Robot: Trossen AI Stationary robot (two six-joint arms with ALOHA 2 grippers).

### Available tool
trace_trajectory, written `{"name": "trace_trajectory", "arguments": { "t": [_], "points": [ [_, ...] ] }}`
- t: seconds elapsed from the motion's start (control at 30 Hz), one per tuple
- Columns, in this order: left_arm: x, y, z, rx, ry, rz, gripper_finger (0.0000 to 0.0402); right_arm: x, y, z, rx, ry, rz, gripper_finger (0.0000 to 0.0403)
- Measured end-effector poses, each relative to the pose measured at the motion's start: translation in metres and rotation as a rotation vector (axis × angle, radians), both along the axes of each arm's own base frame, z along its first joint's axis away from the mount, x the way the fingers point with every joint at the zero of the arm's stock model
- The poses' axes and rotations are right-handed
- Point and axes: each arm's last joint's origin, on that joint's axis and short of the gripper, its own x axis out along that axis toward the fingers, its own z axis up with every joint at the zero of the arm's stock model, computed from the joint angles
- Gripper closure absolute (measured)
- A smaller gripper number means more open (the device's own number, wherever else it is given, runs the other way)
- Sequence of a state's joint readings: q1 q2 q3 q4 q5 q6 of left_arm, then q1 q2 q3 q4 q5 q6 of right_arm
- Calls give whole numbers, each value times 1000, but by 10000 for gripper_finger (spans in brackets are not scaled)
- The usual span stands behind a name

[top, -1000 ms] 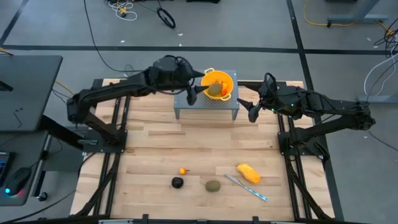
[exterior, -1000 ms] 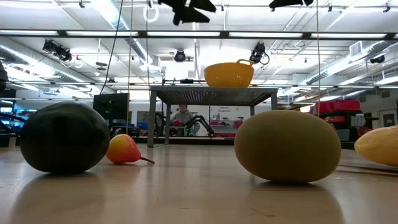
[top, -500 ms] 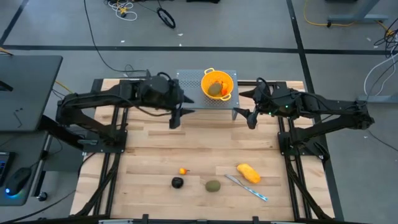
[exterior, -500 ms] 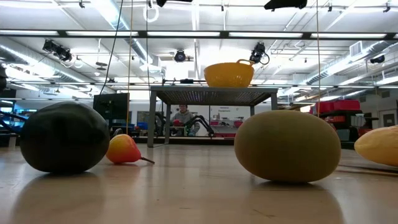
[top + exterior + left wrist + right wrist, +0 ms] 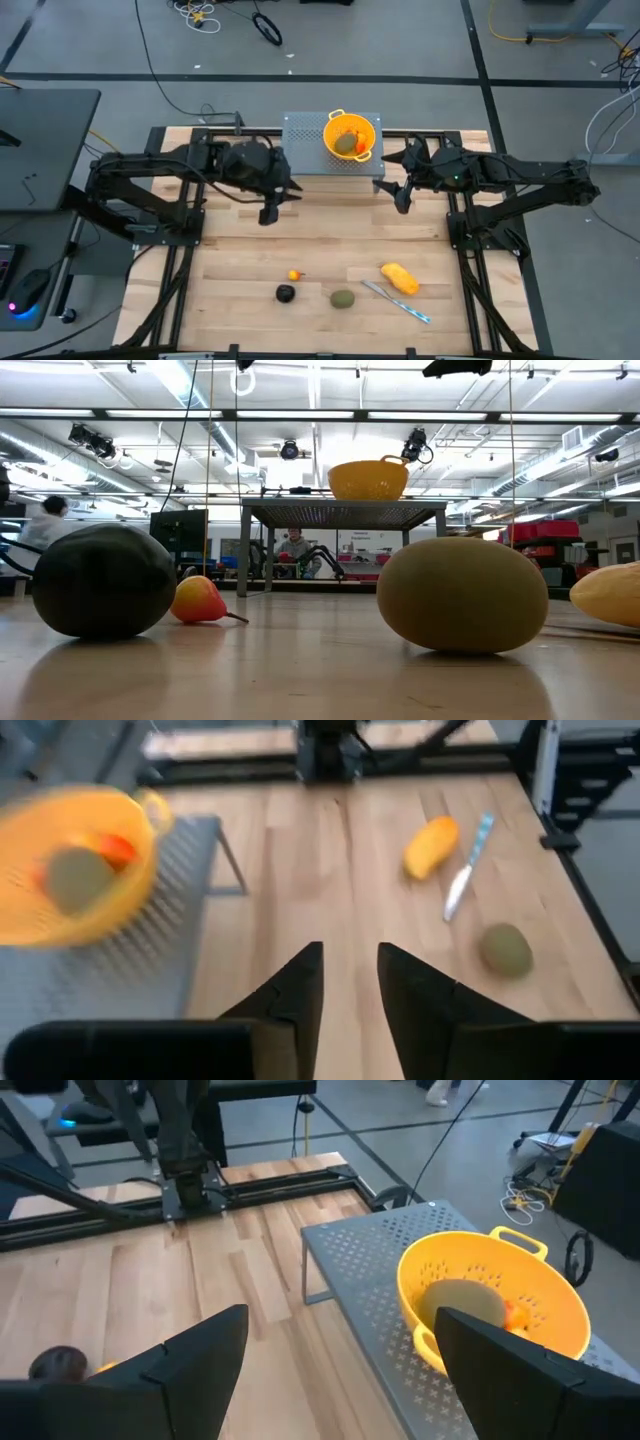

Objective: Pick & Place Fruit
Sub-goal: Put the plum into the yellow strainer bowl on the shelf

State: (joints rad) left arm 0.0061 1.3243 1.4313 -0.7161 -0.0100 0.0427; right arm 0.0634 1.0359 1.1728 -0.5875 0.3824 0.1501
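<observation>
1. Since 1 s ago: L arm has pulled back off the colander (image 5: 350,135) and now sits over bare table (image 5: 240,250) w/ left gripper (image 5: 268,213) in front of the grey perforated stand's (image 5: 305,135) near-left corner. R arm barely shifted.
2. Left gripper: fingers (image 5: 295,990) nearly together, narrow gap between tips, nothing between them. Not fully pressed.
3. Right gripper (image 5: 401,196): just off the stand's right end, above the table. Fingers (image 5: 190,1345) spread wide, empty.
4. Colander on top of stand, far-centre of table. Inside: one olive-green oval (image 5: 345,144) plus a small orange-red piece (image 5: 515,1313) touching it.
5. Fruit left on table, near edge, all well apart from both grippers:
 - dark ball (image 5: 286,293), leftmost.
 - tiny orange-red piece (image 5: 294,275), just behind ball; low view shows it lying beside the ball w/ a thin stem.
 - second olive-green oval (image 5: 343,298), right of ball.
 - yellow-orange oblong (image 5: 400,278), further right.
6. Knife (image 5: 396,302) lies on a diagonal between oval and oblong, close alongside oblong; touching or not, can't tell.
7. Low view: a person (image 5: 293,547) in the room behind the stand, another at far left edge (image 5: 40,525).
</observation>
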Motion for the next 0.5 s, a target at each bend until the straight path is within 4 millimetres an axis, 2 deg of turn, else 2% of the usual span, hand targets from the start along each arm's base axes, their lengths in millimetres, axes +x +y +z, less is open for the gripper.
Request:
{"name": "trace_trajectory", "arguments": {
  "t": [0.27, 0.4, 0.5],
  "points": [
    [-5, -24, -39, -59, 136, -103, 331, 1, 5, -2, -1, 16, 26, 71],
    [-8, -37, -52, -54, 177, -154, 341, 1, 6, -3, -2, 27, 30, 71],
    [-9, -44, -52, -45, 172, -176, 345, 1, 6, -3, 5, 27, 27, 71]
  ]
}}
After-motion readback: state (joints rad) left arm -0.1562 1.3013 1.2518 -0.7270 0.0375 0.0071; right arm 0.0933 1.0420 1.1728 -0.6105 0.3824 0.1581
